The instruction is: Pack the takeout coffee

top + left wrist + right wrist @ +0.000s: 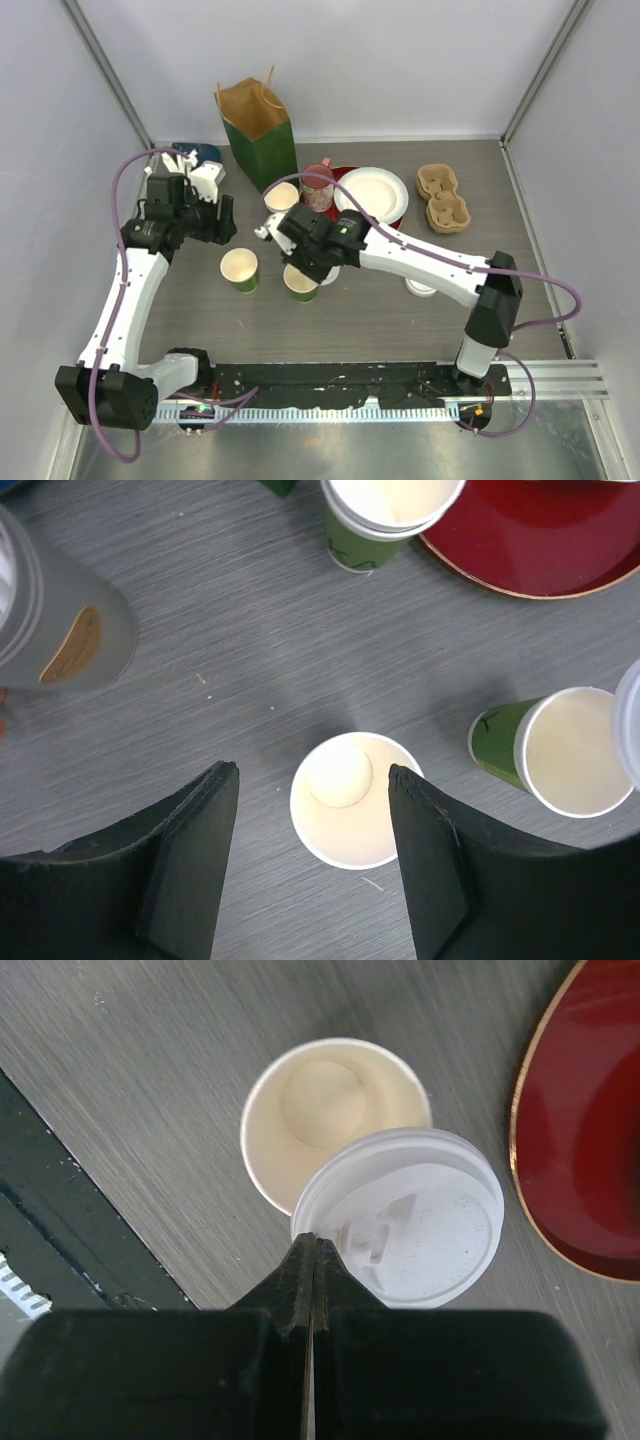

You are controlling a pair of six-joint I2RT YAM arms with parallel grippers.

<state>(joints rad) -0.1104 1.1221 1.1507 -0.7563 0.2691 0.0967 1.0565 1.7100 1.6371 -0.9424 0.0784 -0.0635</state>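
Lidding looks to be the step on your right side. Your right hand [312,1252] is pressed together on the near edge of a round white plastic lid [415,1220]. It holds the lid flat and partly over the mouth of a small green paper cup with a cream inside [320,1110]. The lid sits off-centre, toward 5 o'clock of the rim, so I judge it needs to shift toward 11 o'clock before you press it down.

Your left hand [312,778] is spread wide, its fingers framing a second green paper cup [350,820]. I cannot tell from the wrist view whether they touch it. The pose reads as readiness to steady or lift that cup. Both cups are empty, showing only bare cream bottoms.

Seen from overhead, a third green paper cup [281,197], unlidded, stands on the grey worktop [400,330] at 12 o'clock of the other two, beside a pink speckled mug [318,185]. A spare white lid [421,288] lies at 3 o'clock. At 2 o'clock a brown moulded-pulp cup carrier [443,197] holds nothing. At 11 o'clock a green paper bag with a brown lining [255,120] stands open, and I cannot see what is in it.
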